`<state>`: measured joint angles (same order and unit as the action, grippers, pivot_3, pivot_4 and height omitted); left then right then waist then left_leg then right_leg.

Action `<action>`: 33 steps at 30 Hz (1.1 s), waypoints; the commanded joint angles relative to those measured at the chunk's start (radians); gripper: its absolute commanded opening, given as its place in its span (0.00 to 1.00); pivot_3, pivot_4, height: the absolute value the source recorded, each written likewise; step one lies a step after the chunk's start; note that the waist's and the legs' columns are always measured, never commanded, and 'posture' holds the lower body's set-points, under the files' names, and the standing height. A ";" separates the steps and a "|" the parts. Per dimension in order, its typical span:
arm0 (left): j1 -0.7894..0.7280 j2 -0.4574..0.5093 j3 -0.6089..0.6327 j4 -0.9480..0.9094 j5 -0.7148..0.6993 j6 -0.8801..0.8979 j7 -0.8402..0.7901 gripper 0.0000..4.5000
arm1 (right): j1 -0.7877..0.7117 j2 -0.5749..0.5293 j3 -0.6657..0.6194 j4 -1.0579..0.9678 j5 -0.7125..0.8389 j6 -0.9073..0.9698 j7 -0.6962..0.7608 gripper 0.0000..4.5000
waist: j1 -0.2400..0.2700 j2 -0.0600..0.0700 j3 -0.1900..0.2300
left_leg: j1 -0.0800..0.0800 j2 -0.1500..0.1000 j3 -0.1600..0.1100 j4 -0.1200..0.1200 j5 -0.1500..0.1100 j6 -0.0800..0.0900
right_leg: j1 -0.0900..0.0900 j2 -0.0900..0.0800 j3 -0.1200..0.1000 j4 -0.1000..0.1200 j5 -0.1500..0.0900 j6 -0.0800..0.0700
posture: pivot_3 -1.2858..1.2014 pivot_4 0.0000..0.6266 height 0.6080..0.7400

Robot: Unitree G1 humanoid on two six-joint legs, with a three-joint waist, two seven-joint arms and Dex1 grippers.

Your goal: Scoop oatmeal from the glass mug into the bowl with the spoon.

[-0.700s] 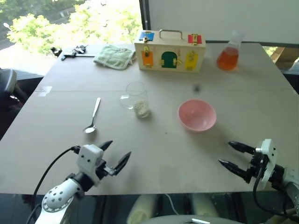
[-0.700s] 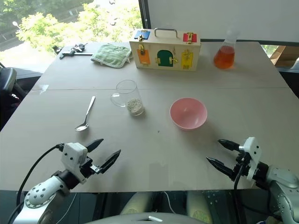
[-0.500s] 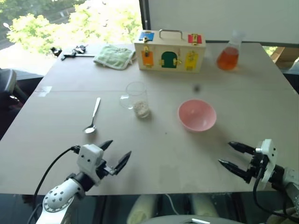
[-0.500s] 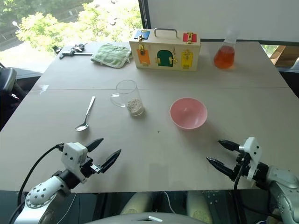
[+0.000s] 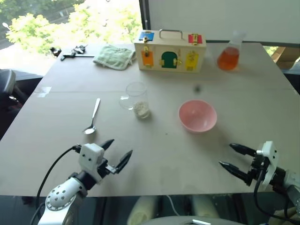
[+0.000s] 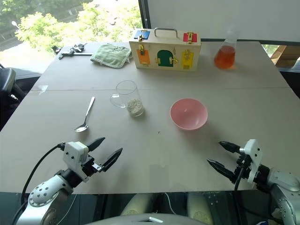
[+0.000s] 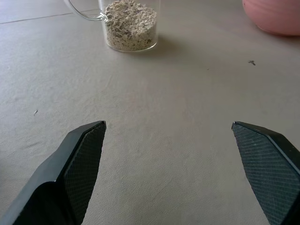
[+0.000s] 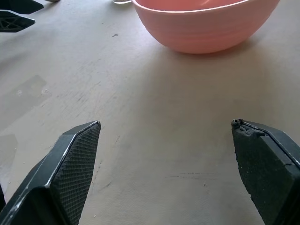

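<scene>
Filling the glass mug's (image 6: 127, 95) base: pale oatmeal (image 6: 135, 107).

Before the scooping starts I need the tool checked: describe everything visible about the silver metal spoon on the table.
The slim, shiny silver metal spoon lies flat on the beige table, untouched. It has a long thin handle and a small oval bowl; the bowl end points toward the robot, the handle away from it. It lies on the robot's left of the clear glass mug, apart from it, and beyond the open left end effector. Nothing but the table touches it.
</scene>
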<state>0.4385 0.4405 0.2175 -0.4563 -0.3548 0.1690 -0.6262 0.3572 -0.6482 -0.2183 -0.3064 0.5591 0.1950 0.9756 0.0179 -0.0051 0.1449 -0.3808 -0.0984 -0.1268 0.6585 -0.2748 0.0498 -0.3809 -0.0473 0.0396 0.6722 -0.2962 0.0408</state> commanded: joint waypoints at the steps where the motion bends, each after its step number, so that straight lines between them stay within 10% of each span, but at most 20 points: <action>1: 0.004 0.002 0.010 -0.011 -0.008 -0.017 -0.001 0.99 | -0.003 -0.003 -0.028 -0.033 0.019 0.000 0.004 1.00 | 0.000 0.000 0.000 | 0.000 0.000 0.000 0.000 0.000 0.000 | 0.000 0.000 0.000 0.000 0.000 0.000 | 0.52 0.24 1.00; 16: -0.367 0.196 0.306 0.093 -0.149 0.288 0.187 0.99 | -0.160 -0.074 0.039 -0.400 0.303 0.338 -0.115 1.00 | -0.001 -0.003 0.003 | -0.001 0.000 -0.003 0.000 0.001 -0.001 | -0.001 0.000 -0.003 0.000 0.000 0.000 | 0.52 0.24 1.00; 33: -0.713 0.304 0.132 0.395 -0.041 0.693 0.306 0.99 | -0.472 -0.040 0.157 -0.431 0.212 0.330 -0.219 1.00 | -0.004 -0.008 0.006 | -0.005 -0.001 -0.002 -0.005 0.004 -0.006 | -0.009 0.000 -0.001 0.000 0.001 0.001 | 0.52 0.24 1.00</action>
<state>-0.2624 0.7476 0.3675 -0.0704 -0.4100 0.8593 -0.3071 -0.1042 -0.6878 -0.0560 -0.7150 0.7837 0.5521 0.7522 0.0139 -0.0126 0.1510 -0.3861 -0.0998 -0.1291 0.6533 -0.2708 0.0433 -0.3912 -0.0474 0.0386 0.6725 -0.2952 0.0419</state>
